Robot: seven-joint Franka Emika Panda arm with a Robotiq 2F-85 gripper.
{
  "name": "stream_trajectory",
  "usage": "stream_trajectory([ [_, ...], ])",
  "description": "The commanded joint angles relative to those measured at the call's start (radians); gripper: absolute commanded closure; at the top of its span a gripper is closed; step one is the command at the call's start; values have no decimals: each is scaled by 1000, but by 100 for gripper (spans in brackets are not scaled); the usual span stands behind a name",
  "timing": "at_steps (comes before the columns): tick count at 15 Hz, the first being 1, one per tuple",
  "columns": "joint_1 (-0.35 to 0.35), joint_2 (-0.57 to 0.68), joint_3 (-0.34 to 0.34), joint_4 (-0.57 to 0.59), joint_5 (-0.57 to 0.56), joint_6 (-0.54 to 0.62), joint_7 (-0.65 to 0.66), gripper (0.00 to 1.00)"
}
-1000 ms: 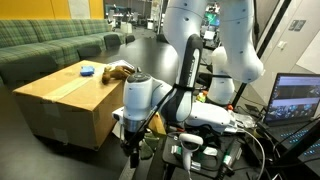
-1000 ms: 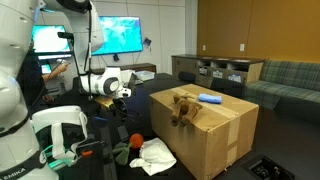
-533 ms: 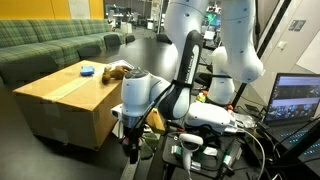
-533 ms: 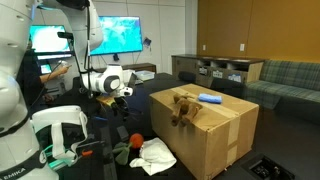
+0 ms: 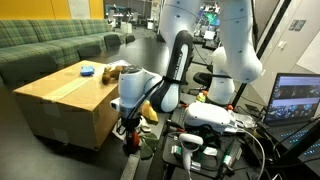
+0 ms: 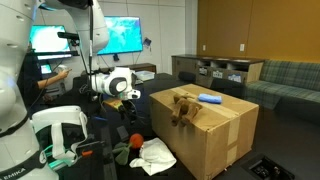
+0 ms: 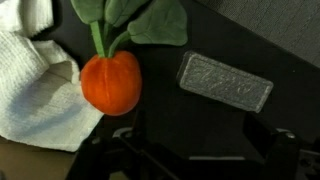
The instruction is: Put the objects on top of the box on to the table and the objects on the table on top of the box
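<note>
— Orange plush vegetable (image 7: 111,83) lies on the black bench (image 7: 190,125). Its green leaves point at the wrist view's top edge, its long axis runs roughly top to bottom, and it touches a white cloth (image 7: 35,85).
— And the jaws?
— Spread, pinching nothing, hanging beside the cardboard box (image 5: 60,100).

Robotics lab lounge: wall monitor (image 6: 122,35), green plaid sofas (image 5: 50,42).
</note>
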Motion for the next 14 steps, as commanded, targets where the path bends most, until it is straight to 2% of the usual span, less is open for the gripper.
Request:
stream_trajectory([
  [1, -40, 25, -12, 8, 8, 21, -55, 0],
  [10, -205, 80, 53, 15, 66, 34, -170, 0],
  [14, -246, 99, 74, 18, 87, 47, -200, 0],
])
